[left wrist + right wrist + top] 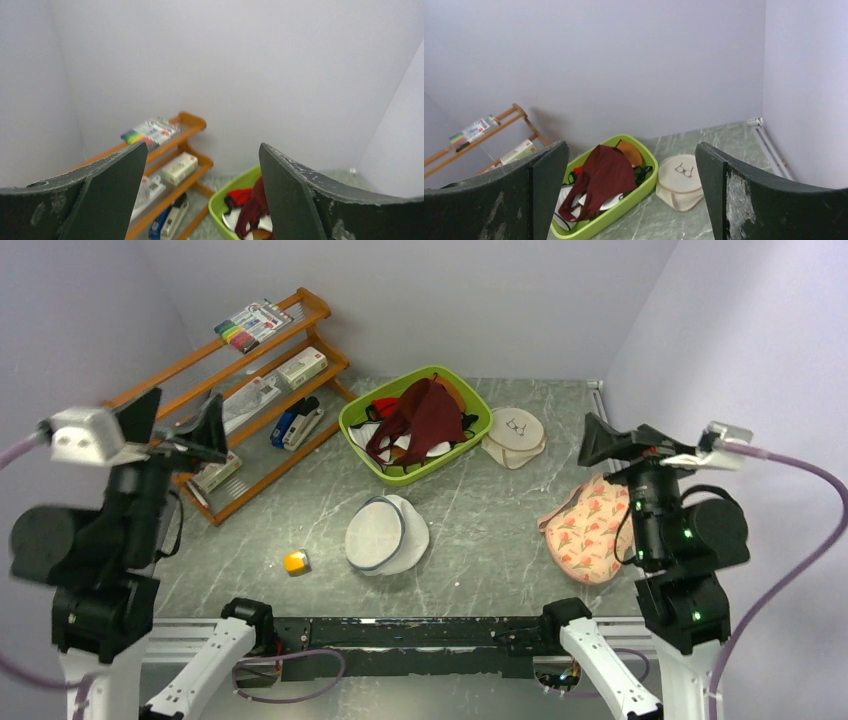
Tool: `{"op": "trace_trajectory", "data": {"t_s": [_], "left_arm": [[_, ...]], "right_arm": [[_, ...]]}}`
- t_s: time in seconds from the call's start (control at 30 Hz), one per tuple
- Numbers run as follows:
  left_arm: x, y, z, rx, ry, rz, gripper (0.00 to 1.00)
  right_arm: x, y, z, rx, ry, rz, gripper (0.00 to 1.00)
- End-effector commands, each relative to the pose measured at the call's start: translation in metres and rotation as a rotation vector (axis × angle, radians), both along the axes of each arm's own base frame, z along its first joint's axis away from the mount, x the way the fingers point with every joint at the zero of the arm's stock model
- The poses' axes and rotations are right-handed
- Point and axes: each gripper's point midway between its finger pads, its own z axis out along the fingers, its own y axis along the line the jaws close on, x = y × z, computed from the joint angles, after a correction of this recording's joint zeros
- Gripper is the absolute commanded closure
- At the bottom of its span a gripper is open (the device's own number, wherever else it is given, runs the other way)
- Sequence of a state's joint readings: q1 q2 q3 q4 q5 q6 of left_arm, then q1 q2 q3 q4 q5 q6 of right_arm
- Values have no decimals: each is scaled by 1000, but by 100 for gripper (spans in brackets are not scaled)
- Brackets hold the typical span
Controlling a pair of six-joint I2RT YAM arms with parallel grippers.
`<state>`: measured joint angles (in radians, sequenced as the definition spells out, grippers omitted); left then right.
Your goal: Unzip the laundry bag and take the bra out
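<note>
Both the left tool (pixel 200 150) and the right tool (pixel 631 150) hung high, wide open and empty, while the laundry bag (pixel 385 535) lay open on the desk (pixel 480 540) and the bra (pixel 425 415) sat in the green basket (pixel 347 423), so the job looked done.

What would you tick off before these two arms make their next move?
1. Left pincer open and empty: ok.
2. Right pincer open and empty: ok.
3. Dark maroon fabric bra out of the round white mesh laundry bag: ok, it lies on top in the lime-green plastic basket.
4. Bag's two halves parted: ok, they look ajar, on the table between the arms.
5. Zipper run fully round: cannot tell.
6. Small yellow-orange block clear of the bag: ok, it lies apart, to the bag's left.
</note>
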<state>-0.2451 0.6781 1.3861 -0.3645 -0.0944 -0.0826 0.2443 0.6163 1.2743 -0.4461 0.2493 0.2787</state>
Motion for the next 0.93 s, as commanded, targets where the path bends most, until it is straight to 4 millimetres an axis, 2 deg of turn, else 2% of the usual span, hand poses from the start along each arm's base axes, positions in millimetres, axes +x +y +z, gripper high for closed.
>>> {"op": "trace_trajectory", "data": {"t_s": [0.0, 0.07, 0.27, 0.9], "left_arm": [[-23, 14, 23, -17, -103, 45, 6], [-27, 16, 24, -24, -98, 50, 6], [-28, 15, 22, -28, -78, 42, 6], [-11, 4, 5, -17, -3, 8, 5]], "right_arm": [[-19, -10, 10, -15, -40, -31, 0], [-24, -15, 13, -4, -42, -49, 0], [-19, -17, 5, 5, 6, -70, 0], [-21, -20, -1, 0, 14, -84, 0]]}}
